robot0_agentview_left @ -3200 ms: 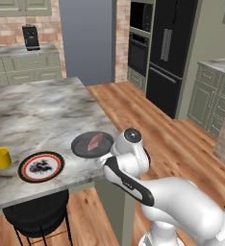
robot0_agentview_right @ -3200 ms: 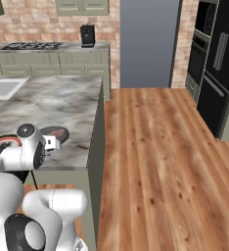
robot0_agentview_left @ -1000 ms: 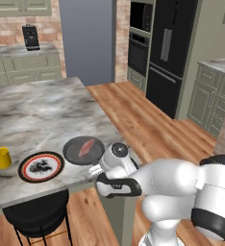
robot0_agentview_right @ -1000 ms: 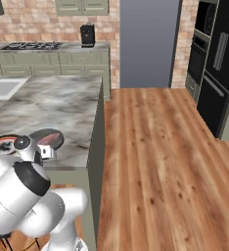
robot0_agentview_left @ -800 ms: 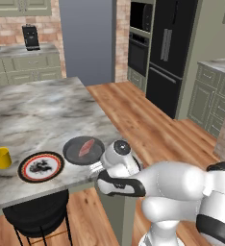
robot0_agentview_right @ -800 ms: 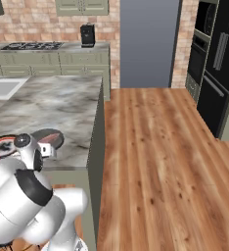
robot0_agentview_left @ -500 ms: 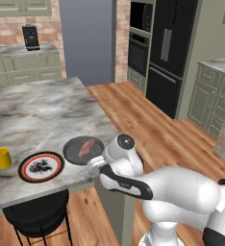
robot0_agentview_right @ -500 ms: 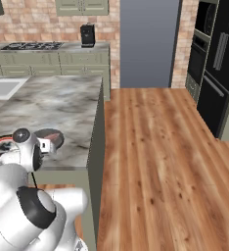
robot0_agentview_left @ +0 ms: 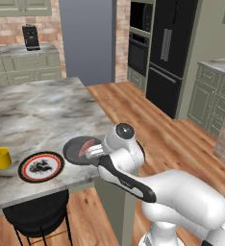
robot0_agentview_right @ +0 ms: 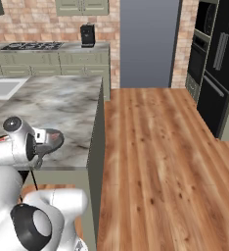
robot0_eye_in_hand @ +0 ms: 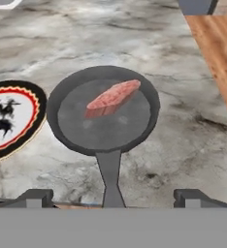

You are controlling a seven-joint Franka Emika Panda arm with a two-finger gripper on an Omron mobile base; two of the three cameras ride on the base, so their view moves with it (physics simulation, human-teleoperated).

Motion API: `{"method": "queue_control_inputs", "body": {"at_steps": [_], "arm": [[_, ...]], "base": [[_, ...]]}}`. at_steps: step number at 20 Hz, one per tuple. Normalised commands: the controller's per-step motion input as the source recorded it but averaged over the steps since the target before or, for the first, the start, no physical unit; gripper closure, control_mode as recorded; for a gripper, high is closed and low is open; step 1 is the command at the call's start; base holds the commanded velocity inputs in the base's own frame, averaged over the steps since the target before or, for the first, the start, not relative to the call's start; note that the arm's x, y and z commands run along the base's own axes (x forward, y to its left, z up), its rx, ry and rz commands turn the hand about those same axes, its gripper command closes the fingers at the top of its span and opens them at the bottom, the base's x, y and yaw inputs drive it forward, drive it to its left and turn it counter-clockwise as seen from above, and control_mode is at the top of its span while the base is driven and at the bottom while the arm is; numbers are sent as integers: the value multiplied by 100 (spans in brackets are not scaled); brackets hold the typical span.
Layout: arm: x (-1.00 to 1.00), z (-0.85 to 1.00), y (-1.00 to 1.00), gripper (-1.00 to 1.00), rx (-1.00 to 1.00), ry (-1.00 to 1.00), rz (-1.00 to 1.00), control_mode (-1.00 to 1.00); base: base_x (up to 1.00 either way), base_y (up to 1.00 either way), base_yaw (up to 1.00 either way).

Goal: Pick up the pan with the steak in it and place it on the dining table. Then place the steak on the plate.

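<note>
- Dining table [robot0_agentview_left: 37, 113]: your work surface, a grey-white marbled stone top. It carries every item listed below; in the hand view its bare stone [robot0_eye_in_hand: 135, 29] runs past the pan toward the far edge.
- Pan [robot0_eye_in_hand: 103, 110]: dark grey, round and shallow, resting flat on the table near the edge closest to you. Its handle points straight back at the gripper, between the two fingers. In the left base view the pan [robot0_agentview_left: 76, 150] sits just beside the plate, partly hidden by the wrist; in the right base view its rim [robot0_agentview_right: 53, 139] shows beyond the hand.
- Steak [robot0_eye_in_hand: 113, 98]: reddish-pink slab lying inside the pan, set on the far half of the pan floor, long side slanting. You can glimpse it in the left base view [robot0_agentview_left: 86, 145].
- Plate [robot0_eye_in_hand: 8, 118]: black rim, red-orange ring, white centre with a dark pattern. It lies on the table next to the pan, rims close or just touching; you cannot tell which. Nothing lies on it [robot0_agentview_left: 41, 166].
- Gripper [robot0_eye_in_hand: 113, 196]: jaws spread wide, released, holding nothing. The fingertips [robot0_eye_in_hand: 35, 197] stand well apart on either side of the handle's end, clear of it.
- Yellow cup [robot0_agentview_left: 2, 157]: upright on the table, beyond the plate from the pan.
- Black stool [robot0_agentview_left: 37, 221]: under the table's near edge, below the plate.
</note>
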Motion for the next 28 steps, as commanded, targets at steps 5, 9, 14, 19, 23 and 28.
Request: {"method": "queue_control_inputs", "body": {"at_steps": [5, 9, 14, 19, 23, 28], "arm": [[24, 29, 3, -100, 3, 4, -10, -100], [62, 5, 0, -100, 6, 11, -7, -100], [48, 0, 0, -100, 11, 13, -2, -100], [3, -1, 3, -100, 3, 3, 0, -100], [22, -11, 30, -100, 0, 5, -8, -100], [28, -14, 27, -100, 0, 6, -10, -100]], "base": [[0, 0, 0], [0, 0, 0], [0, 0, 0], [0, 0, 0], [0, 0, 0], [0, 0, 0]]}}
